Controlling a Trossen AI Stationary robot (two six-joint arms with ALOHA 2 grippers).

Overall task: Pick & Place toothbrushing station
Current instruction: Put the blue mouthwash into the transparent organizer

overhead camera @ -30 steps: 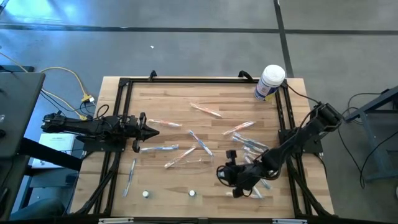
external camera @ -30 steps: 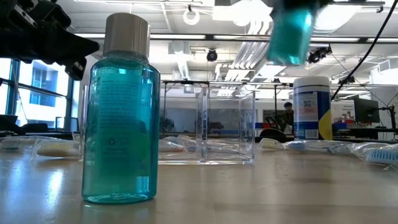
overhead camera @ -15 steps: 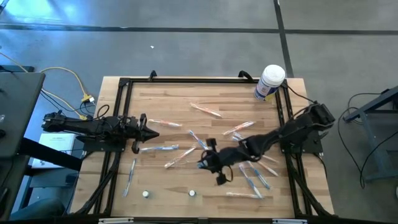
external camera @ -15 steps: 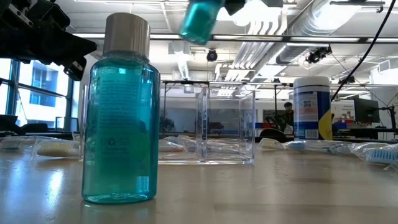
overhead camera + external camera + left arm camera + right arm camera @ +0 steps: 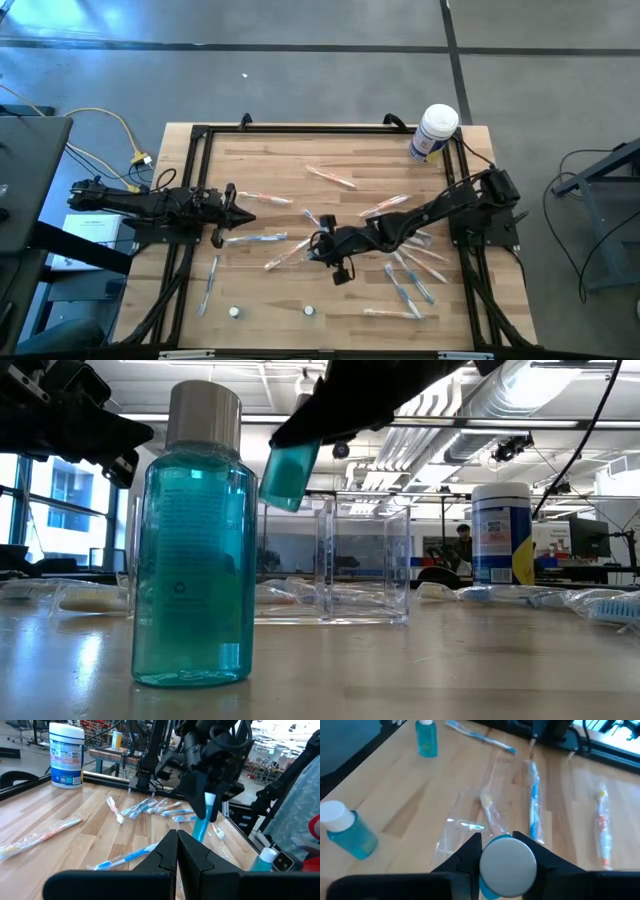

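Your right gripper, clamped on 1 blue bottle, hangs just above the clear toothbrushing station; left gripper waits shut at the table's left side

The wooden table carries wrapped toothbrushes scattered around, the clear toothbrushing station, two teal bottles and a white tub.

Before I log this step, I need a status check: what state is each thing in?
right gripper: shut on a teal bottle, carried above the table
left gripper: shut, empty
clear holder: upright, empty
white tub: upright, lidded
near teal bottle: standing, capped
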